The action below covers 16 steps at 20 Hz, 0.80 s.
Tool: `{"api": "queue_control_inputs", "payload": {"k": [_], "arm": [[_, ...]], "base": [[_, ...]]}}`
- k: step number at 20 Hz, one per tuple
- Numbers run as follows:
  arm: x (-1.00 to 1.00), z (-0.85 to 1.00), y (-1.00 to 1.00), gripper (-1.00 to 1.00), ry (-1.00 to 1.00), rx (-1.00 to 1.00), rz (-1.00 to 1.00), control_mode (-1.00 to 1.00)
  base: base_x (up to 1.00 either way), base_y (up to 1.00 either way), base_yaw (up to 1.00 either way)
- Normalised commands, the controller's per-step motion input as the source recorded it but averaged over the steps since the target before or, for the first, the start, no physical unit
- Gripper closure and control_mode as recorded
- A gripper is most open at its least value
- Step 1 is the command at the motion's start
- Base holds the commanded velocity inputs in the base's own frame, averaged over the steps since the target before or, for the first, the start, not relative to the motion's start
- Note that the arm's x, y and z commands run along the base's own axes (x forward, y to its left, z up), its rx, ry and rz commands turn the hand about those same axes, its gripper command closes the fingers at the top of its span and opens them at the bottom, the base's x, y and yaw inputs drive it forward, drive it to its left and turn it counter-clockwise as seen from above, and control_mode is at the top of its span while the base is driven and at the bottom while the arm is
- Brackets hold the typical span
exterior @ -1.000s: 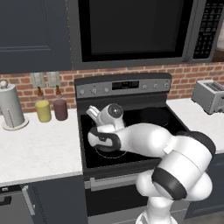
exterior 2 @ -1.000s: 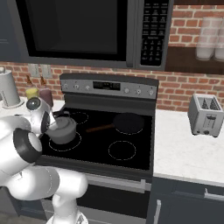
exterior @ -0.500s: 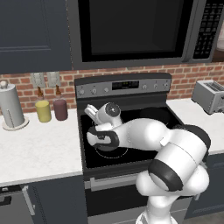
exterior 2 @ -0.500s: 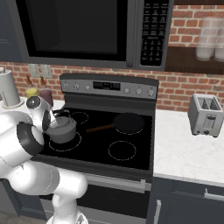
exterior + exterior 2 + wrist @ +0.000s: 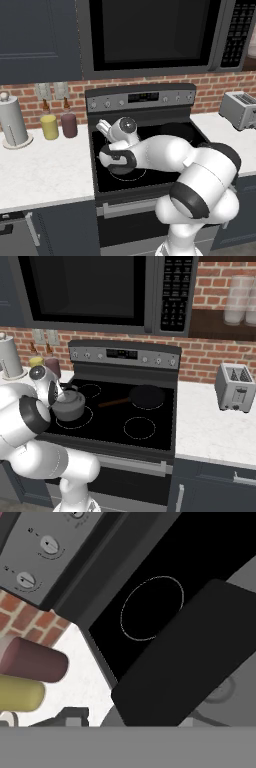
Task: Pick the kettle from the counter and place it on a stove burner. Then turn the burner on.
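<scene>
Hand (image 5: 59, 392) hung just above the squat dark grey metal kettle (image 5: 69, 405); whether it is gripping cannot be told.
The kettle is seen set inside the largest white-outlined burner circle (image 5: 75, 418) of the glossy black cooktop (image 5: 150, 428), apparently placed there for heating; beyond, the silver knobs (image 5: 106, 104) are judged untouched.

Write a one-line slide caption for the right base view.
Dark grey kettle sits on the cooktop's largest front-left burner ring, frying pan behind on the black glass, toaster on the counter.
</scene>
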Motion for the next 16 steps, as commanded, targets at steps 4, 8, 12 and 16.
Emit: {"api": "queue_control_inputs", "payload": {"k": [4, 8, 12, 16], "arm": [[-0.10, 0.16, 0.00, -1.00, -0.04, 0.00, 0.00, -1.00], [-0.17, 0.58, 0.00, -1.00, -0.08, -0.02, 0.00, -1.00], [-0.16, 0.84, 0.00, -1.00, -0.11, -0.08, 0.00, -1.00], [-0.02, 1.00, 0.11, -1.00, -0.18, -0.11, 0.03, -1.00]], "base": [[0.00, 0.00, 0.00], [0.00, 0.00, 0.00], [0.00, 0.00, 0.00], [0.00, 0.00, 0.00]]}}
